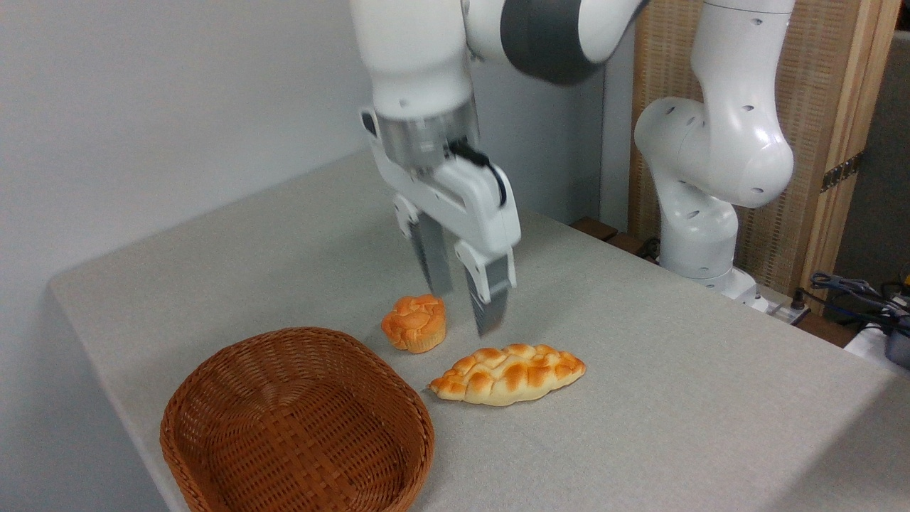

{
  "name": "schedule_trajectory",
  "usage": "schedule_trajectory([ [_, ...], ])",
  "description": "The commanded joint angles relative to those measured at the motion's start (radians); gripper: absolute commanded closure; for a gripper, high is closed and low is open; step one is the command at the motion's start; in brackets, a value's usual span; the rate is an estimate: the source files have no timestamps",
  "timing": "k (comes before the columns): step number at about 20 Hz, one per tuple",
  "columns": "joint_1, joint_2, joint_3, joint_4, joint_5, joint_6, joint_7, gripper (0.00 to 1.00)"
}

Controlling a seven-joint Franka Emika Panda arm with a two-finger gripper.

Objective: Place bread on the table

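Note:
The bread, a long braided loaf in pale cream and golden orange, lies flat on the table just right of the basket. My gripper hangs a short way above the cloth, behind the loaf's left half, pointing down. Its two fingers stand apart with nothing between them, so it is open. It does not touch the bread.
A brown wicker basket with nothing in it sits at the front left, near the table's edge. A small round orange bun stands just left of the gripper's fingers. The arm's white base rises at the table's far right.

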Motion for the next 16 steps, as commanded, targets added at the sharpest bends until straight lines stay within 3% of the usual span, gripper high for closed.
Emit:
schedule_trajectory([
  [1, 0.011, 0.002, -0.002, 0.143, -0.077, -0.091, -0.053, 0.0],
  [8, 0.155, 0.154, -0.178, 0.394, -0.08, -0.142, -0.125, 0.0],
  [16, 0.169, 0.174, -0.189, 0.407, -0.068, -0.16, -0.14, 0.0],
])
